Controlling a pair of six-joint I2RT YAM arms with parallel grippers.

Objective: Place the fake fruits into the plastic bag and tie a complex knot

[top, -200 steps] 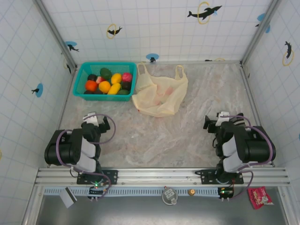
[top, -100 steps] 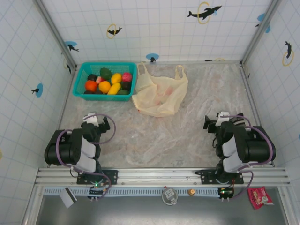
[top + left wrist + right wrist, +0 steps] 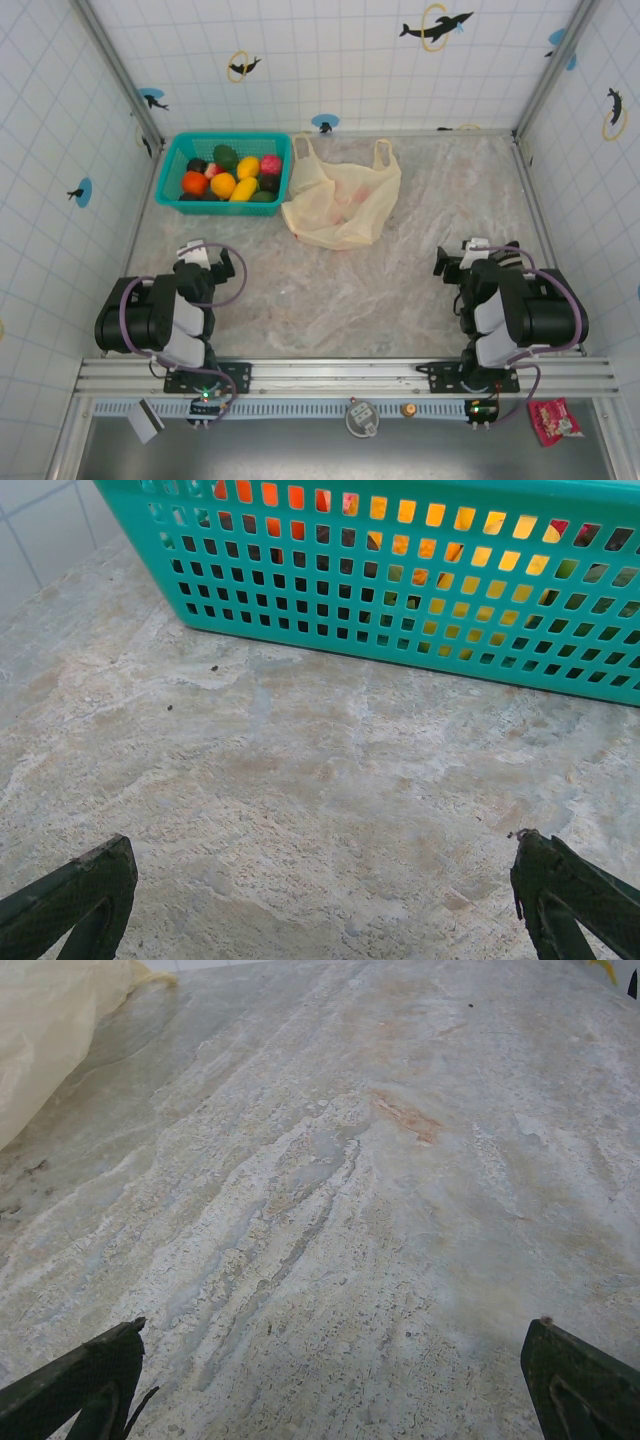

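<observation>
At the far left of the table (image 3: 350, 300), the fake fruits (image 3: 232, 176) lie together inside a teal mesh basket (image 3: 225, 137). The plastic bag (image 3: 340, 205) lies flat just beside the basket on its right, with its two handles toward the back wall. Near the front edge, the left gripper (image 3: 208, 258) and the right gripper (image 3: 462, 262) are both low over the table with jaws spread wide and nothing between them, the left one facing the basket wall and the right one well apart from the bag.
</observation>
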